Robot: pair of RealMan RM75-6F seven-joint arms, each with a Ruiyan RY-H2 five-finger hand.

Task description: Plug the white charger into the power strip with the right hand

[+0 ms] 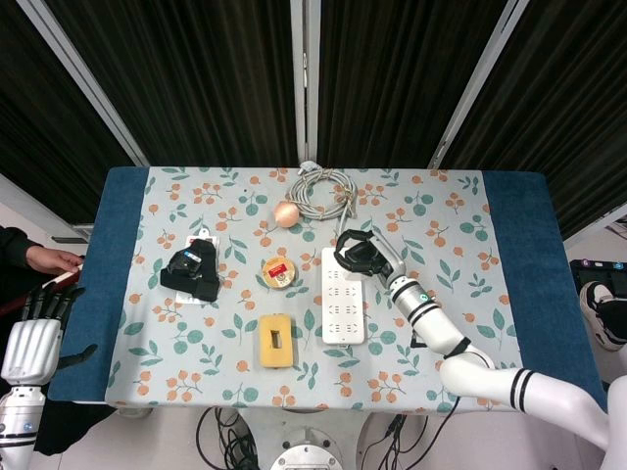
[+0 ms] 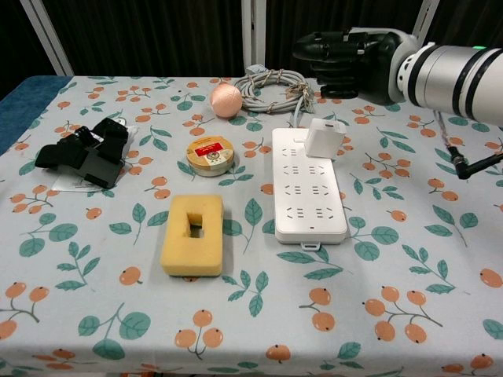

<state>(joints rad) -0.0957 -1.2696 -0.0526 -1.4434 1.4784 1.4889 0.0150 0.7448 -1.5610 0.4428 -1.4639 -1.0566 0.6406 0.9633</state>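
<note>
One white charger [image 2: 323, 137] is sitting in the far end of the power strip [image 2: 308, 185]. The right hand [image 2: 346, 53] is hovering above it, fingers curled, holding nothing; seating may not be complete, so pressing it down is likely next.

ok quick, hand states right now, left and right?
Left hand: open, fingers apart, holding nothing, off the table's left edge.
Right hand: fingers curled, empty, raised above the white charger on the power strip.
</note>
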